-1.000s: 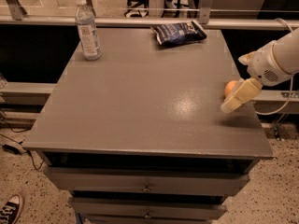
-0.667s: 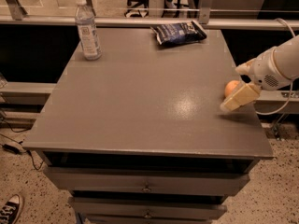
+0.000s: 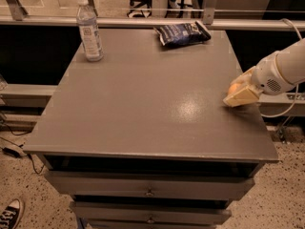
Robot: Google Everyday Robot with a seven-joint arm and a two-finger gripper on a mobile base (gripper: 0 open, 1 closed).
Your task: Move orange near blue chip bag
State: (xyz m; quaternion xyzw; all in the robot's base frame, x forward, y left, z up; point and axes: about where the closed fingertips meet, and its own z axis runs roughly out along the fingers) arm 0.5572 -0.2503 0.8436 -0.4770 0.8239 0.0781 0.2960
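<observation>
The gripper (image 3: 238, 90) is set low over the table (image 3: 143, 109), just inside the table's right edge and about midway along it. The orange (image 3: 232, 87) is found there too, pressed into the gripper's cream-coloured end. Only a small part of its rounded skin is seen on the left side, and the rest is hidden. Whether the gripper is clamped on the orange cannot be told. No long axis can be given for the fruit, since it is round.

Nearest of all, a black and white shoe (image 3: 9, 215) is cut off at the lower left, below the table's front corner. Under the table's front edge, drawers (image 3: 150, 191) with small knobs are stacked.

The arm (image 3: 286, 67) is brought in from beyond the table's right edge, its white body cut off by the border and sloped down and leftward to the gripper. A cable (image 3: 281, 112) is looped below it.

Towards the table's far left corner a clear water bottle (image 3: 89, 30) is stood upright. The blue chip bag (image 3: 182, 33) is laid flat at the table's far edge, right of centre, well apart from the orange. Its long axis is run roughly along that edge, with the right end slightly farther back.
</observation>
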